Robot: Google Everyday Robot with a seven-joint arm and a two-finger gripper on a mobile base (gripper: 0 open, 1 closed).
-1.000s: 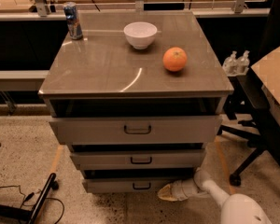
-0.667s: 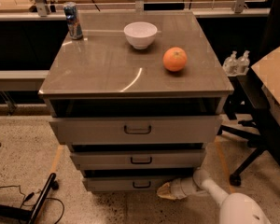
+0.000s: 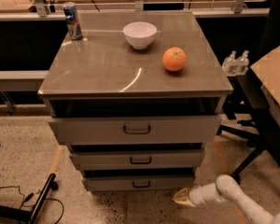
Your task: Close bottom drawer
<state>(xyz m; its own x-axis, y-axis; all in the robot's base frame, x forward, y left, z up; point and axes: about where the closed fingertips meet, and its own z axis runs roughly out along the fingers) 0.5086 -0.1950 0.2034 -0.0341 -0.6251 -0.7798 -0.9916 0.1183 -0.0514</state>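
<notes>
The bottom drawer [image 3: 139,183] is the lowest, narrowest grey-brown front of the cabinet, with a small dark bar handle [image 3: 141,184]. A dark gap shows above it, so it stands slightly out. My gripper [image 3: 182,197], cream-coloured, is low near the floor, just below the drawer's right front corner. It is close to the drawer but apart from it, and it holds nothing. The white arm [image 3: 233,197] runs off to the lower right.
The middle drawer [image 3: 139,159] and the tall top drawer [image 3: 136,129] also stand out a little. On the cabinet top [image 3: 107,69] are a white bowl [image 3: 139,34], an orange [image 3: 174,59] and a can [image 3: 73,20]. An office chair [image 3: 256,101] stands right. A dark pole [image 3: 39,202] lies lower left.
My gripper has drawn back a little to the right and away from the bottom drawer's right front, where it was touching or overlapping the drawer before.
</notes>
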